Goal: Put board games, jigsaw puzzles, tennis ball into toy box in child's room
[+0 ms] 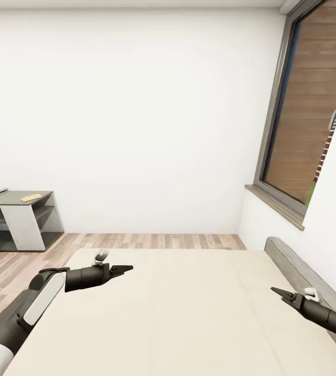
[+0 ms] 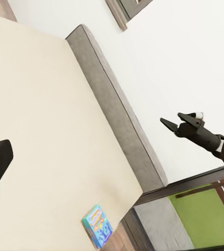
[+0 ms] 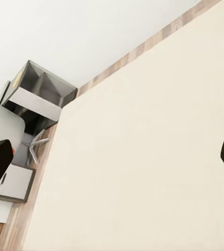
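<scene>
A small blue board game (image 2: 97,225) lies flat at the edge of the bed's beige mattress (image 1: 188,313), close to the end of the grey headboard (image 2: 112,115). My left gripper (image 1: 123,269) hovers open over the near left part of the bed, with nothing between its fingers. Over the right side, next to the headboard (image 1: 298,266), my right gripper (image 1: 277,291) is open and empty too, and it also appears as the right gripper (image 2: 170,123) in the left wrist view. One end of the table (image 1: 21,201) stands at the far left, carrying a small flat yellowish thing (image 1: 31,197) too small to identify.
A wood floor strip (image 1: 157,240) runs between the bed and the white back wall. A large window (image 1: 314,115) with a sill fills the right wall above the headboard. The table's open shelves (image 3: 41,94) and chair legs (image 3: 34,146) stand beyond the bed's corner.
</scene>
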Controlling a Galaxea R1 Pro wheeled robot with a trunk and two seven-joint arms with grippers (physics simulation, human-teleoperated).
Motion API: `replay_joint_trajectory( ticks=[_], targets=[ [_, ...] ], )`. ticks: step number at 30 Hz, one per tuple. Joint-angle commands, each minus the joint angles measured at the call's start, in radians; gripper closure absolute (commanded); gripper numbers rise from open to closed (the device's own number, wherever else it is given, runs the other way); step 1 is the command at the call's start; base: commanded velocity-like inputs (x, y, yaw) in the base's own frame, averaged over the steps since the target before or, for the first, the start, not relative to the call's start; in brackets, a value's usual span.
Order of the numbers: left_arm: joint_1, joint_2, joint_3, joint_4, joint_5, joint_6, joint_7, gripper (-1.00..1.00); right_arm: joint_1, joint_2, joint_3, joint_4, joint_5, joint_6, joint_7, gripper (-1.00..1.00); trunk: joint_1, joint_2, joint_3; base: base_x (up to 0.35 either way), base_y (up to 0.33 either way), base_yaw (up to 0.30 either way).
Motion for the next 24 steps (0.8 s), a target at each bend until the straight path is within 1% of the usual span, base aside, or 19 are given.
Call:
replay_joint_trajectory(
  ticks=[1,6,17,20,24],
  targets=[
    [-0.001,0.001,-0.001,0.000,0.004,0.005,0.000,-1.00,0.000,0.000,-0.007,0.000,0.002,0.010,-0.003,-1.00,0.000,-0.001,-0.001,0.000,-0.294,0.000],
    [-0.001,0.001,-0.001,0.000,0.004,0.005,0.000,-1.00,0.000,0.002,-0.007,0.000,0.002,0.011,-0.022,-1.00,0.000,-0.001,-0.001,0.000,-0.294,0.000],
    [-0.001,0.001,-0.001,0.000,0.004,0.005,0.000,-1.00,0.000,0.004,-0.010,0.000,-0.002,0.011,-0.027,-1.00,0.000,-0.001,-0.001,0.000,-0.287,0.000],
    [-0.001,0.001,-0.001,0.000,0.004,0.004,0.000,-1.00,0.000,0.004,-0.009,0.000,-0.002,0.011,-0.027,-1.00,0.000,-0.001,-0.001,0.000,-0.157,0.000],
    [-0.001,0.001,-0.001,0.000,0.004,0.004,0.000,-1.00,0.000,0.005,-0.008,0.000,0.002,0.011,-0.028,-1.00,0.000,-0.001,-0.001,0.000,-0.058,0.000]
  ],
)
